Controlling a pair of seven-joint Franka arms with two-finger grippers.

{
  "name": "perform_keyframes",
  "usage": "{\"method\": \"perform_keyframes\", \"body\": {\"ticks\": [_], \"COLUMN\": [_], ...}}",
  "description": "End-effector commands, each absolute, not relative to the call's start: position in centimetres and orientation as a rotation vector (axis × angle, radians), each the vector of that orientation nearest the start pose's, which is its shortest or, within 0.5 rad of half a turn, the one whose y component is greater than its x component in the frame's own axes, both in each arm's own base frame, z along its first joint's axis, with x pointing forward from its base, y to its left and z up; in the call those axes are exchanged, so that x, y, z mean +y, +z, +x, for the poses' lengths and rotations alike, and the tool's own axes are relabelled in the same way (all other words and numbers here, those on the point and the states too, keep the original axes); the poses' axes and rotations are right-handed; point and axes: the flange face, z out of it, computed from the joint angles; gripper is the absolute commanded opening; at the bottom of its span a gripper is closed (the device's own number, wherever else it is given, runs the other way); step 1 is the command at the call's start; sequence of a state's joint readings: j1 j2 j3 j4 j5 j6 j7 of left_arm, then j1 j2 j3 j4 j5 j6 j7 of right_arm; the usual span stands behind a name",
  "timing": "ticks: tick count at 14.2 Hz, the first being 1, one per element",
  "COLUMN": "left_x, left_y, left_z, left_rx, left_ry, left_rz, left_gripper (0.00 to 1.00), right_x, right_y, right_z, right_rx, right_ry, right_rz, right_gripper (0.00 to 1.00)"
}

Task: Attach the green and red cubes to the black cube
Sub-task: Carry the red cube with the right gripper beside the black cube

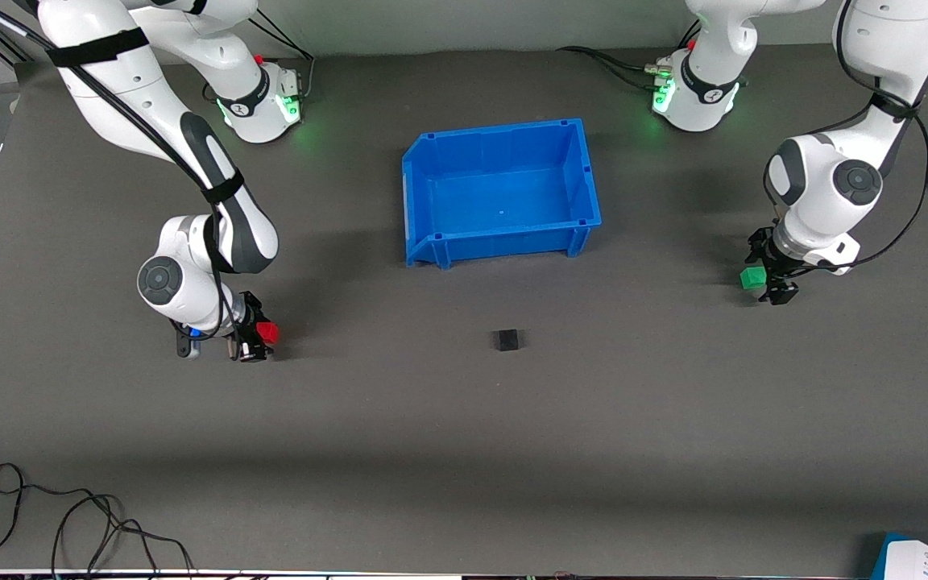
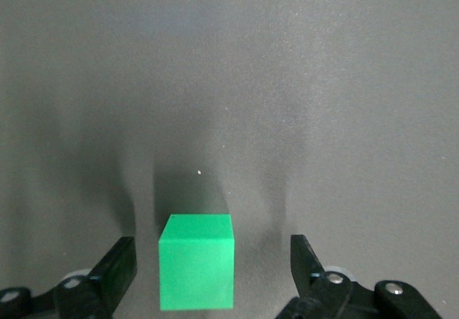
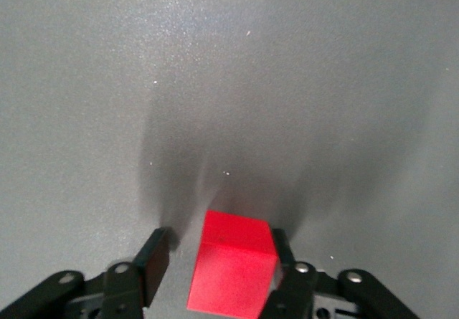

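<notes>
Black cube (image 1: 505, 340) on open table (image 1: 464, 451)

The black cube (image 1: 505, 340) sits nearer the front camera than the bin (image 1: 501, 192), between the green cube (image 1: 752, 279) and red cube (image 1: 268, 332)

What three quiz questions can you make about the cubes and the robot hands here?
1. True or false: the black cube sits inside the blue bin.
2. Which cube lies between the left gripper's fingers: A red, B green, C black?
3. Fill in: the right gripper is open around the ____ cube.

Key:
1. False. It lies on the table, nearer the front camera than the bin.
2. B. The green cube has a gap on each side, so it is not yet gripped.
3. Red. The red cube is against one finger, with a gap on its other side.
</notes>
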State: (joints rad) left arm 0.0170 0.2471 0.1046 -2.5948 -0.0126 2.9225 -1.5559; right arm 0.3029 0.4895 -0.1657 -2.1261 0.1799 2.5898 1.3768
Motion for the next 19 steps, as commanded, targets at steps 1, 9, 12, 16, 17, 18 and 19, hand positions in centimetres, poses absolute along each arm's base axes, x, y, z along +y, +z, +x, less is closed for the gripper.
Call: {"method": "perform_keyframes", "body": {"ticks": [1,9,12,16,17,18,19], "left_x": [6.0,6.5,6.5,7.1,7.4,7.5,7.6], "left_y": [17.7,17.3,17.1,17.4,17.6,17.8,17.9], "left_z": [44.0,43.8,43.7,43.8,43.8,44.0,44.2], "left_rx": [2.292,2.265,2.270,2.281,2.288,2.292,2.295], "left_ry": [0.134,0.129,0.123,0.133,0.137,0.142,0.142], "left_rz": [2.087,2.130,2.129,2.111,2.101,2.091,2.088], "left_gripper": [0.95,0.61,0.24,0.00,0.00,0.00,0.00], "right_x": [7.6,12.8,19.2,28.2,30.1,32.0,33.4], "right_y": [18.5,23.5,27.7,27.4,26.7,26.1,25.8], "right_z": [57.4,61.2,64.1,68.5,68.9,68.9,69.0], "right_rx": [1.980,1.978,2.044,2.084,2.095,2.104,2.116], "right_ry": [0.066,0.116,0.172,0.221,0.231,0.228,0.224], "right_rz": [-2.437,-2.418,-2.372,-2.197,-2.167,-2.154,-2.133], "right_gripper": [0.37,0.19,0.19,0.18,0.18,0.18,0.18]}}
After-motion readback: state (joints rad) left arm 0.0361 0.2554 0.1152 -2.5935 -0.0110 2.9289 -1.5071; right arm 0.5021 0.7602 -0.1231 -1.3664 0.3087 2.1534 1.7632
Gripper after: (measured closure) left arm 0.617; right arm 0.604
